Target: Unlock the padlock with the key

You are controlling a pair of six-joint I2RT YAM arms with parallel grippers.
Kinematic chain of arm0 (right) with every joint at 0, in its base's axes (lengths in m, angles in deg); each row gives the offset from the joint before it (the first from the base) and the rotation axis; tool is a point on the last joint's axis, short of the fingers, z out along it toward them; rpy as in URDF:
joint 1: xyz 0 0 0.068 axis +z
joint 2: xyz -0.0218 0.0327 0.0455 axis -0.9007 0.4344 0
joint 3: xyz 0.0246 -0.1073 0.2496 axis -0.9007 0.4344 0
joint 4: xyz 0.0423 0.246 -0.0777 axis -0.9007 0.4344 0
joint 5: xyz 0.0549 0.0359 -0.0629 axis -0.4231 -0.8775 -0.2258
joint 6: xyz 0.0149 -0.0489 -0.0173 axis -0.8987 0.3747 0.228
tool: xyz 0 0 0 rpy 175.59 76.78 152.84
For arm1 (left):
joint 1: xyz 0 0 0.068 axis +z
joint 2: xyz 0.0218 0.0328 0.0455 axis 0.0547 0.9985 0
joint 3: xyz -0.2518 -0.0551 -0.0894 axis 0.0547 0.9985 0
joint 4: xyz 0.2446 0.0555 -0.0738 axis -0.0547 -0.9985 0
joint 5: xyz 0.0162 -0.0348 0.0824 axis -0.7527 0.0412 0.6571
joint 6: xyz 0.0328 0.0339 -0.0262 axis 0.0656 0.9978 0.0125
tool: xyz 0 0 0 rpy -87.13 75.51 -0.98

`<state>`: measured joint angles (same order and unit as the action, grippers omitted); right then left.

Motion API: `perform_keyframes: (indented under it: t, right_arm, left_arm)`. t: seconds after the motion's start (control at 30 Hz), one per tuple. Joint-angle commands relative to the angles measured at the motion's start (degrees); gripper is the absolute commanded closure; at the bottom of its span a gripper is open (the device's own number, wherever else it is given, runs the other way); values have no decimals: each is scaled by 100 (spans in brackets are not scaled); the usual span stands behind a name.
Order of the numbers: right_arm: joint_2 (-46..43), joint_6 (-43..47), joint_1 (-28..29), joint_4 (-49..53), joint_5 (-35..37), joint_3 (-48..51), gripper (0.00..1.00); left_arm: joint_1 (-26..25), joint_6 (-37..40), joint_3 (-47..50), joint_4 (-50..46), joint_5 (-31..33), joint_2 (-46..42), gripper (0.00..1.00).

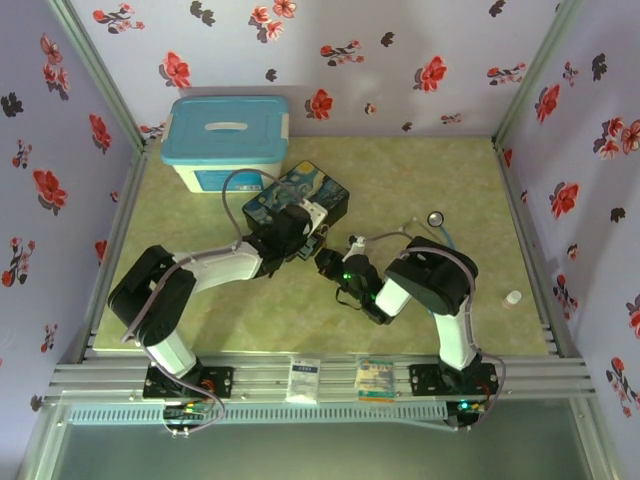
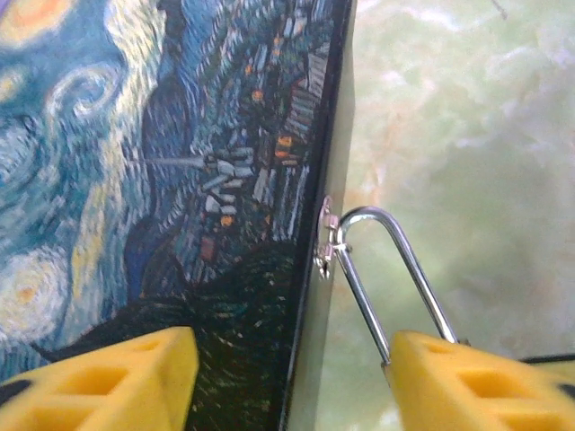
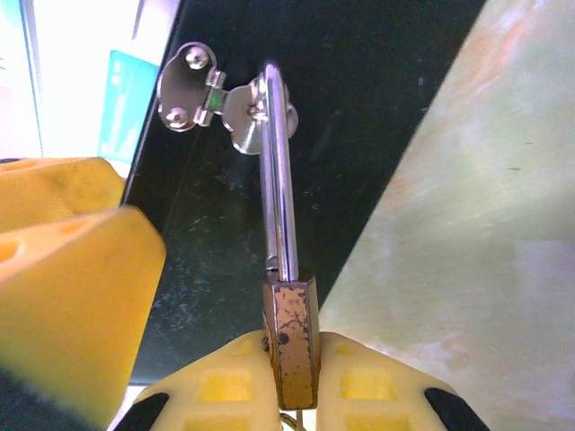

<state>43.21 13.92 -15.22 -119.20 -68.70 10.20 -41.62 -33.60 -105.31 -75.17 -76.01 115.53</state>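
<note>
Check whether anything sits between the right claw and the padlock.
Nothing visible does. The padlock has its brass body held between the right claw's two fingers, its shackle threaded through the hasp on the painted box.

Black joints, white link covers on left arm (image 1: 215,268) and right arm (image 1: 455,340). Grey cables (image 1: 232,195) looped off both. Green LED (image 1: 347,277). Yellow fingers (image 2: 99,377), rectangular recesses.

We find the body of the padlock (image 2: 420,280) hidden behind a yellow finger (image 2: 476,382) in the left wrist view.
</note>
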Motion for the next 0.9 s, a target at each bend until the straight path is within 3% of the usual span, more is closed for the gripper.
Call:
perform_keyframes:
  t: [0.0, 0.13, 0.23, 0.3, 0.43, 0.53, 0.63, 0.8, 0.87]
  right_arm:
    - [-180, -88, 61, -253, 720, 247, 100]
    - [-168, -173, 152, -341, 942, 467, 100]
    - [-245, -194, 196, -327, 993, 576, 100]
    - [-352, -120, 282, -221, 1005, 620, 100]
    - [-471, -38, 461, 28, 1086, 654, 100]
    - [-411, -167, 502, -187, 1104, 761, 100]
    - [-420, -248, 623, -251, 1104, 800, 100]
    - [-170, -368, 733, -515, 1102, 681, 100]
    - [7, -637, 713, -551, 1102, 568, 100]
  left_arm:
    - [19, -571, -351, -2139, 193, -12, 31]
    - [-87, -419, -1269, -3671, 434, 415, 26]
    - [-159, -88, -1519, -4402, 533, 613, 12]
    - [-175, -1, -1517, -4495, 470, 655, 0]
    - [-215, -14, -1431, -4235, 581, 607, 1]
    - [-249, 104, -1698, -4671, 1448, 901, 5]
    - [-352, 532, -1603, -4561, 1828, 918, 14]
    - [-646, 1536, -933, -3640, 1960, 608, 24]
    - [-670, 1797, -738, -3429, 1900, 585, 50]
